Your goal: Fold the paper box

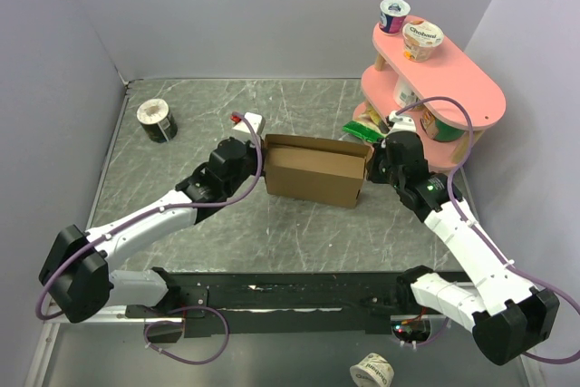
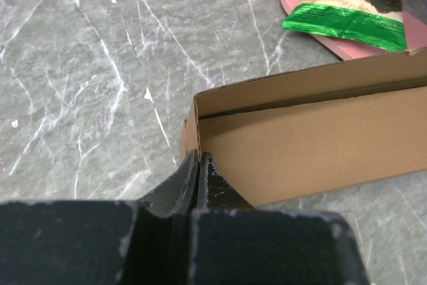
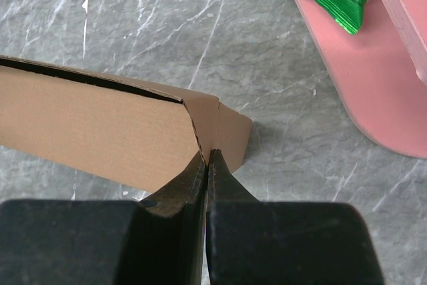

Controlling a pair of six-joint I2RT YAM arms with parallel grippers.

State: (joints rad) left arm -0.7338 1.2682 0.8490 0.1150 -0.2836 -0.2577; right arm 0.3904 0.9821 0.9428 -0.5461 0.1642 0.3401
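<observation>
The paper box [image 1: 313, 172] is a plain brown cardboard box held up above the middle of the table, its walls up. My left gripper [image 1: 257, 153] is shut on the box's left end wall; the left wrist view shows the jaws [image 2: 199, 157] pinched on that wall's edge [image 2: 192, 125]. My right gripper [image 1: 373, 162] is shut on the box's right end flap; in the right wrist view the jaws [image 3: 208, 154] clamp the flap [image 3: 217, 121]. The box's long wall [image 3: 87, 125] runs off to the left there.
A pink two-tier stand [image 1: 435, 88] with yogurt cups [image 1: 421, 40] stands at the back right, close behind my right arm. A green snack bag [image 1: 361, 130] lies on its lower tier. A dark cup [image 1: 156, 120] lies at the back left. Another cup [image 1: 373, 372] lies below the table's near edge.
</observation>
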